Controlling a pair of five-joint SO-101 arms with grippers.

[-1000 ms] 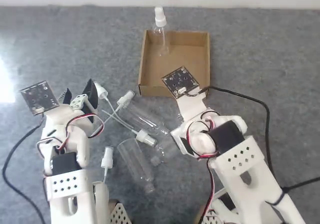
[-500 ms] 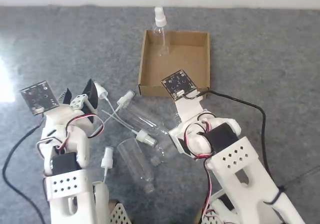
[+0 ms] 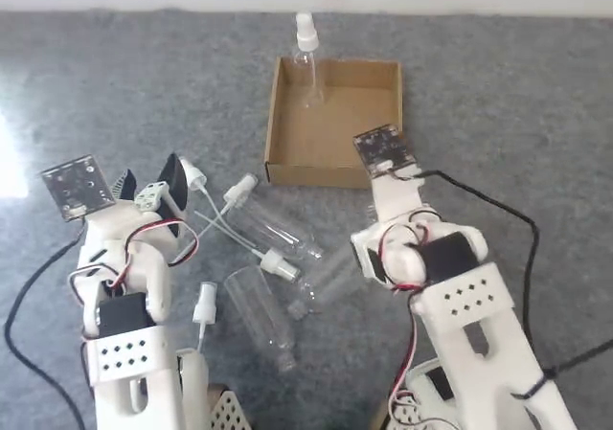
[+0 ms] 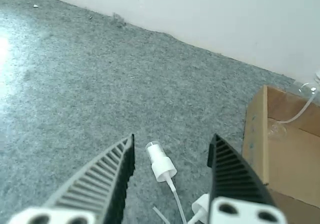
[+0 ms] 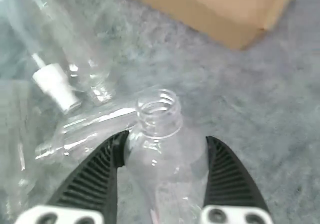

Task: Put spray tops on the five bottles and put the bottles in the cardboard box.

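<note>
The right gripper (image 5: 164,138) clasps a capless bottle (image 5: 156,161) between its jaws. The left gripper (image 4: 171,140) gapes wide, with a spray top (image 4: 161,167) on the floor between its jaws.

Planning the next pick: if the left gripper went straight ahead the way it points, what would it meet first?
The left gripper would likely meet the white spray top lying on the carpet between its open jaws; depth is uncertain.

No text, label, number or sign can be read anywhere here.
</note>
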